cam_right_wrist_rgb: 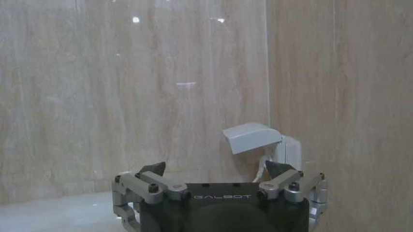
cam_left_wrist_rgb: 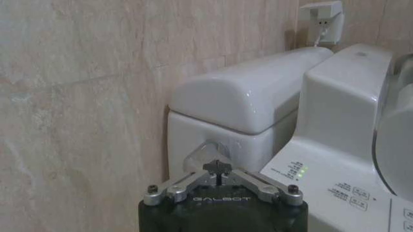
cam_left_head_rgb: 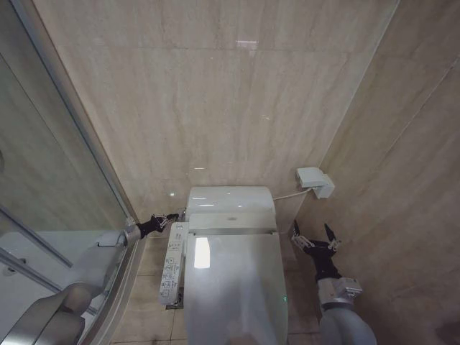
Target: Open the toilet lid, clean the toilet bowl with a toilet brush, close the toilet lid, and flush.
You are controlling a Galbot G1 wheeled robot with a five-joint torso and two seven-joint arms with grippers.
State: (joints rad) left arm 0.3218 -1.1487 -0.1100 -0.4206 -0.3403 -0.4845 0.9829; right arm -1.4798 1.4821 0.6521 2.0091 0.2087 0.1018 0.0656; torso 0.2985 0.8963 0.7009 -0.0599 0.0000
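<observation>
The toilet lid lies shut, hiding the toilet bowl beneath it. Its rounded edge also appears in the left wrist view as the toilet lid. My left gripper reaches to the left side of the white tank. Seen from its wrist, the left gripper is shut, its tips right at the silver flush lever on the tank's side wall. My right gripper hovers open beside the toilet's right flank, holding nothing; it is also seen as the right gripper. The toilet brush is out of view.
A long white button panel runs along the toilet's left side, close under my left arm. A glass shower door stands at the left. A white socket box with a cable sits on the wall at the right corner.
</observation>
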